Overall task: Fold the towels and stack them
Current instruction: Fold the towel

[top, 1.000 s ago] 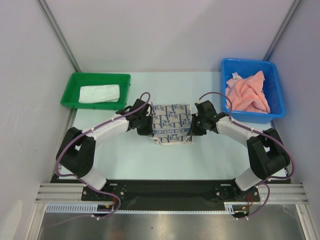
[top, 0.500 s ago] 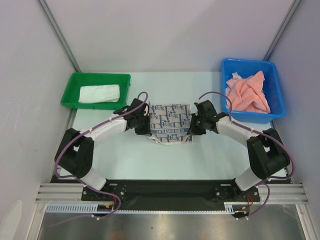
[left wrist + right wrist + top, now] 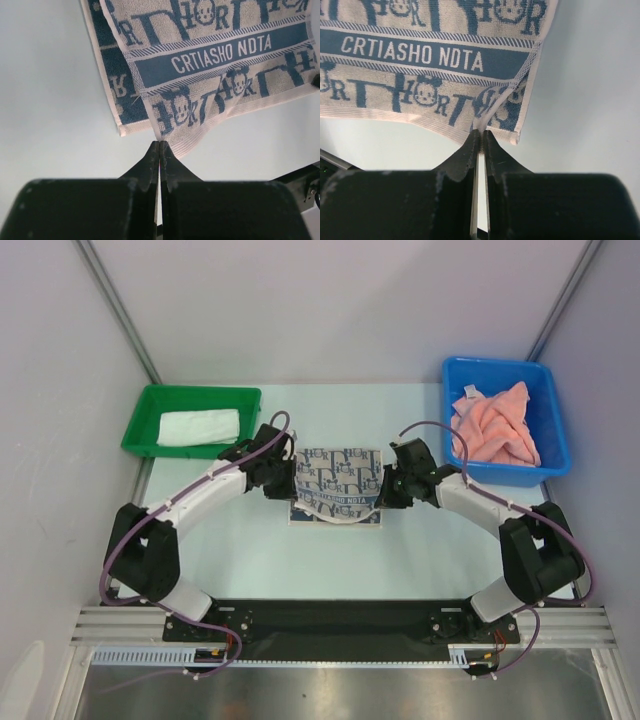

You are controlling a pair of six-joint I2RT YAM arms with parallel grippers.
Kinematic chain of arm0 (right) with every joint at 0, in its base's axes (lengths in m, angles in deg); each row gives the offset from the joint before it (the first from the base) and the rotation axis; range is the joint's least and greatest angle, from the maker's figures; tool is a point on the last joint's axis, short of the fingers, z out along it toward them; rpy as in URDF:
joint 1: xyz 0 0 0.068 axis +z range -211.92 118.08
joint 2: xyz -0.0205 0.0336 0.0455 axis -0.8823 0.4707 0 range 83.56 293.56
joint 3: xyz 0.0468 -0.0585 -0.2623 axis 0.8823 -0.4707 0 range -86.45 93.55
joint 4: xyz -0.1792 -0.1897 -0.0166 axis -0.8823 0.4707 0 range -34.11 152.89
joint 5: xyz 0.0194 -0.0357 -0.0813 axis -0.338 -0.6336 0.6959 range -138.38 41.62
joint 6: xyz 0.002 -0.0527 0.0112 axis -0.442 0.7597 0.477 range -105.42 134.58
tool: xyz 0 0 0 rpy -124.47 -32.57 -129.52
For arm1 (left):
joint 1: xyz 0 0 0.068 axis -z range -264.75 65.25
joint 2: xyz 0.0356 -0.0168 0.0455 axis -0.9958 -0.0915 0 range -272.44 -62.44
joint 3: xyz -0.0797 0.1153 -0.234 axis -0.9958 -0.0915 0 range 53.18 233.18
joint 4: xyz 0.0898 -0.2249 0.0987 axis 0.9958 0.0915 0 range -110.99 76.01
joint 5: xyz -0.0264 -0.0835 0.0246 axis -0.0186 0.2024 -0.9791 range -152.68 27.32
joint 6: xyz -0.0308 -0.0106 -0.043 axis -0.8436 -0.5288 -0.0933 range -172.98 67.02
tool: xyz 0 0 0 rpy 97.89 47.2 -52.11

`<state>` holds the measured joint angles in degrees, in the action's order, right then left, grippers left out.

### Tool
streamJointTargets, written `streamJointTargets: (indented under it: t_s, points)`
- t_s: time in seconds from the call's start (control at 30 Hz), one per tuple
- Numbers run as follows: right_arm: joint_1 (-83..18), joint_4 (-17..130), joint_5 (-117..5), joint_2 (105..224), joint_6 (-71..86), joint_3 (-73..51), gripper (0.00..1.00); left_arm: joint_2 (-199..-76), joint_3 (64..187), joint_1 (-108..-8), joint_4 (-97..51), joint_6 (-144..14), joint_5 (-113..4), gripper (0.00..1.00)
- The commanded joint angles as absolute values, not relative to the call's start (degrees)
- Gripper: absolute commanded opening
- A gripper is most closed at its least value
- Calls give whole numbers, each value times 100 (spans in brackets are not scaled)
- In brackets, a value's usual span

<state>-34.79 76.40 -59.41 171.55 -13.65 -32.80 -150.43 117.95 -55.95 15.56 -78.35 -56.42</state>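
While the blue-patterned towel (image 3: pixel 338 483) lies mid-worktop (image 3: pixel 250 550) between both arms, the left tool (image 3: pixel 159 144) pinches the left corner of its upper layer and the right tool (image 3: pixel 480 133) pinches the right corner; a white towel (image 3: pixel 198 427) rests in the green tray (image 3: pixel 190 394).

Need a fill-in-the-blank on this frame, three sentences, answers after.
The tray holding the folded white towel is ____.
The bin holding the crumpled pink towels is ____.
The left gripper and right gripper each pinch the blue-patterned towel, whose band reads ____ NDTA.
Missing words: green; blue; CRTIASHO.
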Motion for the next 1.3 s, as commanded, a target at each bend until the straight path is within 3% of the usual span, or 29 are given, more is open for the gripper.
streamJointTargets:
  t_s: [0.0, 0.33, 0.67, 0.8, 0.87, 0.9, 0.97, 1.27]
  points:
    - [-3503, 7628, -6007, 16891, -1249, -3108, 0, -14892, 11786, -5662, 1601, -7698, -5564, 0]
    - [-3467, 6951, -5831, 16741, -1390, -4346, 0, -15059, 10381, -5689, 837, -7663, -5890, 0]
    - [-3441, 6731, -5998, 16715, -1258, -4584, 7, -15429, 10477, -5689, 669, -7627, -6083, 0]
    - [-3424, 6705, -6033, 16636, -1310, -4593, 6, -15272, 10565, -5689, 731, -7645, -5996, 0]
    - [-3406, 6713, -6051, 16671, -1337, -4550, 7, -15131, 10600, -5689, 740, -7706, -5978, 8]
    - [-3406, 6714, -6051, 16680, -1337, -4532, 7, -14973, 10609, -5680, 766, -7733, -6021, 17]
    - [-3388, 6740, -6042, 16723, -1337, -4479, 7, -14770, 10609, -5689, 784, -7846, -6109, 23]
    - [-3362, 6784, -6007, 16706, -1311, -4488, 7, -14268, 10055, -5601, 134, -8251, -5460, 30]
